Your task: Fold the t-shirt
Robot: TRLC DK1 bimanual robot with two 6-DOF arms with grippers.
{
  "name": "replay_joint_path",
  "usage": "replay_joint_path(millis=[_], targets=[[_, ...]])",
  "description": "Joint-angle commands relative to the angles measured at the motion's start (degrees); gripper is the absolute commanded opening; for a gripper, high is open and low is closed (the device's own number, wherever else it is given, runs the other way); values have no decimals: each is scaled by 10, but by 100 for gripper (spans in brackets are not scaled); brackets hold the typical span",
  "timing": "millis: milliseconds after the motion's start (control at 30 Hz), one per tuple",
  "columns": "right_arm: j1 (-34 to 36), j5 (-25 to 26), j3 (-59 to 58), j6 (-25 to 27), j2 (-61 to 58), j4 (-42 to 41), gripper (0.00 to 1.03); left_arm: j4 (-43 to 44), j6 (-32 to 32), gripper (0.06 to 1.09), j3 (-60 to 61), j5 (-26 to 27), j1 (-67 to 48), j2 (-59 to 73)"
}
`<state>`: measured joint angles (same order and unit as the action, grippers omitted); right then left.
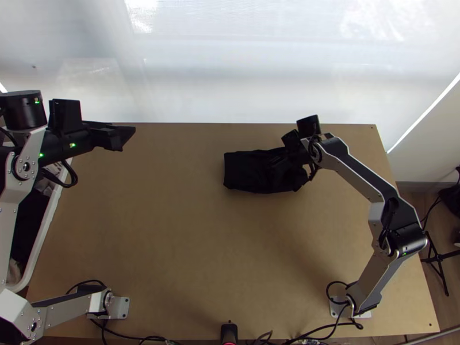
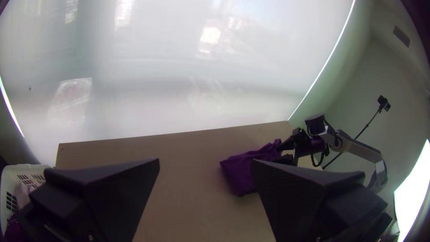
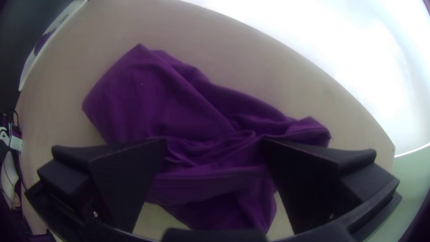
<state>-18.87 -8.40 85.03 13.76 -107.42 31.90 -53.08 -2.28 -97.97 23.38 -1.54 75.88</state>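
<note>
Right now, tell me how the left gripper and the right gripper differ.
The right gripper is at the rumpled t-shirt; the left gripper is well away from it. The right gripper points down; the left gripper points out across the table. Both are open.

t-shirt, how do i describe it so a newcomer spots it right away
Find the light wooden table, then look toward its far edge, right of the middle, at the right gripper. The t-shirt there is a compact, creased dark purple bundle, lying on the wood, unlike the cloth inside the white basket.
</note>
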Motion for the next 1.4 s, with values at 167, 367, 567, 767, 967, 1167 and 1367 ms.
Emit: replay_joint_path(millis=[167,367,567,767,967,1167,1367], targets=[[73,0,-129,-4,114,-4,98,1,4,104,11,1,4,-20],[96,0,-157,-6,147,-4,98,-1,4,104,11,1,8,-31],[76,1,-102,-40,186,-1,98,-10,15,104,20,0,22,-54],[3,4,2,-46,144,33,98,-13,17,104,45,1,30,-73],[-19,6,-4,-41,61,29,98,-13,15,104,55,0,35,-78],[17,8,-90,-39,83,6,98,-13,16,104,60,-1,50,-86],[65,7,-173,-51,145,-8,98,-14,18,104,81,-1,56,-105]])
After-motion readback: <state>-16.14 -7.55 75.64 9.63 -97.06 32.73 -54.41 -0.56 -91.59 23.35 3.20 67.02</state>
